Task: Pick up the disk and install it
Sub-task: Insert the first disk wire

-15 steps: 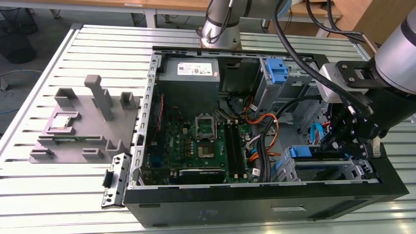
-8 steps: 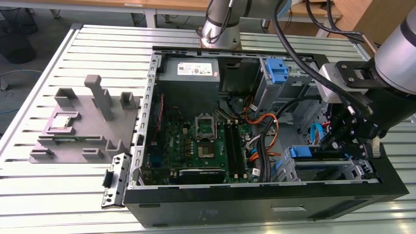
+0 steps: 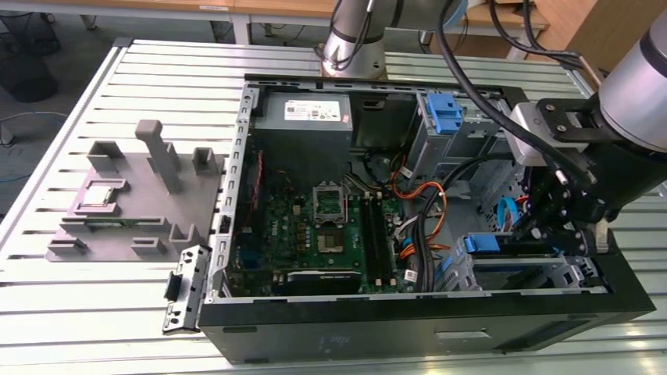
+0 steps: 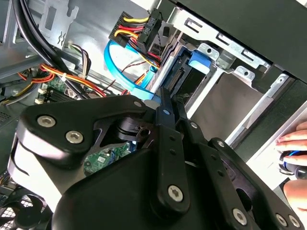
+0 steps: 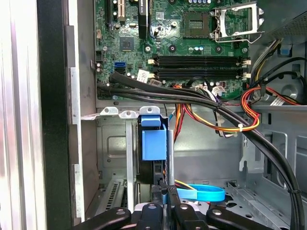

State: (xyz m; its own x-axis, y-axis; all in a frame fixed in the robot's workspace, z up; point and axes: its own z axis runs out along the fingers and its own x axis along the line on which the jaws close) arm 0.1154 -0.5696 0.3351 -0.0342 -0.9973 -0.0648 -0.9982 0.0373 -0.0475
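Observation:
The disk [image 3: 508, 244] stands on edge in the metal drive bay at the front corner of the open computer case [image 3: 344, 332], on the exterior view's right. Its blue carrier tab [image 5: 153, 138] faces the motherboard, and the dark drive body [image 4: 184, 79] sits between the bay's rails. My gripper [image 3: 551, 234] hangs over that bay. In both wrist views the black fingers [image 5: 158, 194] lie close together, and my gripper [image 4: 165, 96] has its tips right at the disk's near end. My gripper [image 5: 163, 188] looks shut, with something thin between the fingers.
A blue ribbon cable [image 5: 206, 194] and a thick black cable bundle [image 5: 192, 96] run beside the bay. Another blue carrier [image 3: 445, 113] sits in the rear bay. A grey fixture [image 3: 156, 176] holding a small square chip [image 3: 99, 194] lies on the exterior view's left. A hand [image 4: 293, 141] rests outside the case.

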